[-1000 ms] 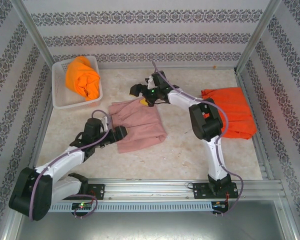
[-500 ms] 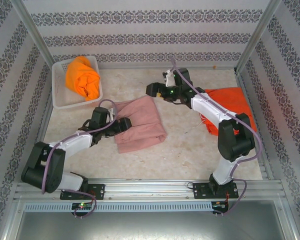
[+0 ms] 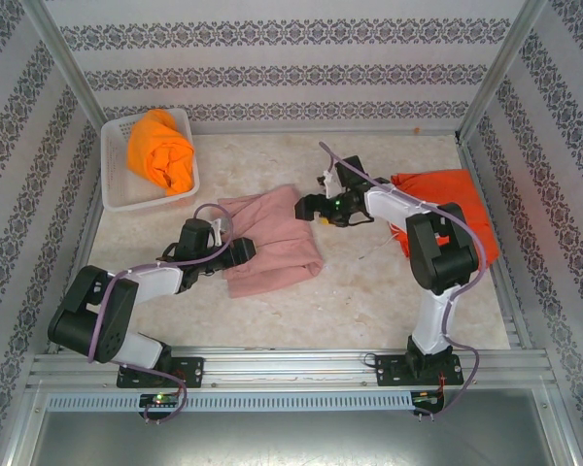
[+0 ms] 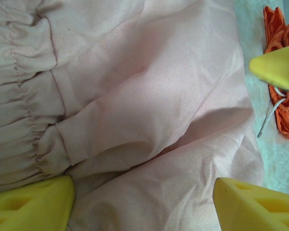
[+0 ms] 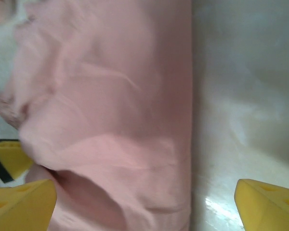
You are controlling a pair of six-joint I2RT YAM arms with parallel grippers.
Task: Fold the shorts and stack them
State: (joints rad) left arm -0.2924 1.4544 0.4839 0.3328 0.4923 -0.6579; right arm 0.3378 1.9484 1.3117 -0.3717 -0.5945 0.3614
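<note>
Top external view showed the right gripper [image 3: 304,208] had dropped to the right edge of the pink shorts [image 3: 272,243] at frame centre, the left gripper [image 3: 243,250] opposite, both spread wide, seemingly poised to fold.

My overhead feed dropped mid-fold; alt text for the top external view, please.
Pink shorts lie mid-table with both grippers at them: left gripper at their left edge, right gripper at their far corner. Red shorts lie right; orange shorts sit in the basket, far left.
</note>
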